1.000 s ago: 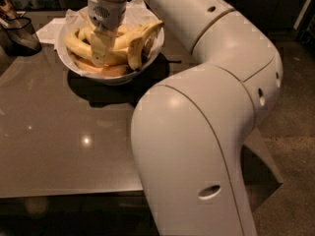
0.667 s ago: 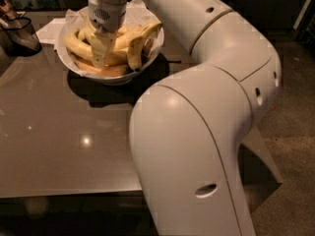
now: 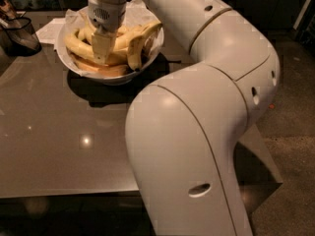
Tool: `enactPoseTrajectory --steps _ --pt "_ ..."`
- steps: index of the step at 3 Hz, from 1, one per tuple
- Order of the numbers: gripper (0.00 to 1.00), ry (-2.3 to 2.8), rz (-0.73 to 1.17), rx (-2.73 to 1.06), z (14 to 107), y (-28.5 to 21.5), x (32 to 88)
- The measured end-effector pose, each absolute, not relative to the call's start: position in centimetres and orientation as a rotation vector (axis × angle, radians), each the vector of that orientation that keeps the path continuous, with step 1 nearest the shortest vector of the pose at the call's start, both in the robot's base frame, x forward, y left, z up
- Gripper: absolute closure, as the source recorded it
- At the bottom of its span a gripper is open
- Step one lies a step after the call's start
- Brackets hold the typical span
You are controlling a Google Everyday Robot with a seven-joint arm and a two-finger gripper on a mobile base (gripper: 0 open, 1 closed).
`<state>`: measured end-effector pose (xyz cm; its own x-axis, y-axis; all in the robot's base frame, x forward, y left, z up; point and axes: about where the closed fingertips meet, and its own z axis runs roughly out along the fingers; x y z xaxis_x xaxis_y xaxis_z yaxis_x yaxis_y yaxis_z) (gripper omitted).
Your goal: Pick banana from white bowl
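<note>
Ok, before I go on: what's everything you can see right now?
long, thick pale-yellow banana: one, pale yellow, left side of the bowl, by the hand
other bananas: several, yellow to orange-tinted, piled in the same bowl; exact count unclear
wide round white bowl: one, white, paper-lined, far end of the table
dark glass container: one, dark, far left of the table
white paper sheet: one, white, between container and bowl
glossy grey-brown table: one, fills the left of the view
cream-white robot arm: one, right foreground, reaching over the bowl
hand: one, down among the bananas
</note>
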<state>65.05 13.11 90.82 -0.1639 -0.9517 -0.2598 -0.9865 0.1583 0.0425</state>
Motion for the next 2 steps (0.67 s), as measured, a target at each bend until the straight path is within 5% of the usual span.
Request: enactPoseTrajectory --steps 2 --pt "1.0 2.253 0.301 -1.91 90.82 13.11 65.05"
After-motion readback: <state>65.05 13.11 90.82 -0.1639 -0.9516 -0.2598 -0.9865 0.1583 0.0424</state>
